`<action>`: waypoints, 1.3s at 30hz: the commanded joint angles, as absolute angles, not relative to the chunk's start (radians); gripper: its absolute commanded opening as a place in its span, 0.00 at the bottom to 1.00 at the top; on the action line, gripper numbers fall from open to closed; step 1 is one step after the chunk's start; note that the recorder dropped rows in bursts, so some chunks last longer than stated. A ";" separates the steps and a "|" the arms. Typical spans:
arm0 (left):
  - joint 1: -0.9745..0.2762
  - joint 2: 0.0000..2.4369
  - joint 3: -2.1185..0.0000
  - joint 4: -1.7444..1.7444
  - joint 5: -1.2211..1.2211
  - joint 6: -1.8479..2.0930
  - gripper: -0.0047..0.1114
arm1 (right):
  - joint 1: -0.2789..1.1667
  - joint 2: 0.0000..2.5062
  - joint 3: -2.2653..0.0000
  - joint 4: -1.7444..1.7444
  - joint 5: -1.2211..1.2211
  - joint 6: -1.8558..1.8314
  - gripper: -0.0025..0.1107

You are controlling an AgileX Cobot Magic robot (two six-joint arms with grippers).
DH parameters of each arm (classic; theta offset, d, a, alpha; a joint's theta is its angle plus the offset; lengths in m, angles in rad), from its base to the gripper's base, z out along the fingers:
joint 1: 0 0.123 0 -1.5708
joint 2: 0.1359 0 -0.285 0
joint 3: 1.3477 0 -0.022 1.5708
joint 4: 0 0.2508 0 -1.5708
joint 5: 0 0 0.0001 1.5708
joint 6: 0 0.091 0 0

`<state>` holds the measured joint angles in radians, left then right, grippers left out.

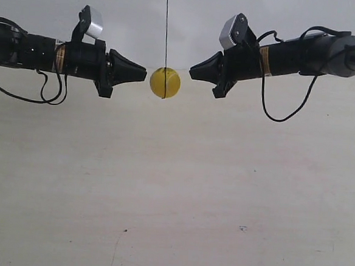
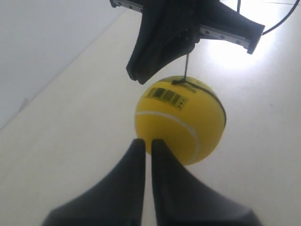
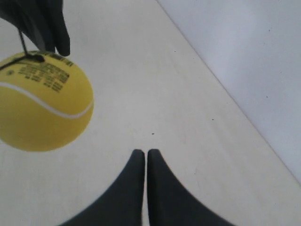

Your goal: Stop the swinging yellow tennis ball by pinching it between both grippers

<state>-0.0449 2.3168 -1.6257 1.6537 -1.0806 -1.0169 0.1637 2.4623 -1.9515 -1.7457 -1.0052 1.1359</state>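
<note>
Where it hangs, the ball (image 2: 181,123) looks smooth.

Distant exterior, close wrist views share ball (image 1: 170,84).

- Your ball (image 1: 165,83) hangs on string (image 1: 166,29) above table (image 1: 173,199), btwn the two tips.
- L gripper (image 1: 144,76): just beside ball, can't tell if touching.
- R gripper (image 1: 191,70): opposite side, near ball, clearly apart.
</note>
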 commanded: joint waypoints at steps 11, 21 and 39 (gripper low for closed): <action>-0.045 2.310 -1.629 1.668 -1.083 -1.036 0.08 | 0.160 2.465 -1.956 -1.744 -1.100 1.132 0.02; -0.045 2.310 -1.629 1.668 -1.112 -1.036 0.08 | 0.160 2.465 -1.956 -1.744 -1.140 1.128 0.02; -0.045 2.348 -1.629 1.648 -1.210 -1.013 0.08 | 0.160 2.465 -1.956 -1.744 -1.197 1.128 0.02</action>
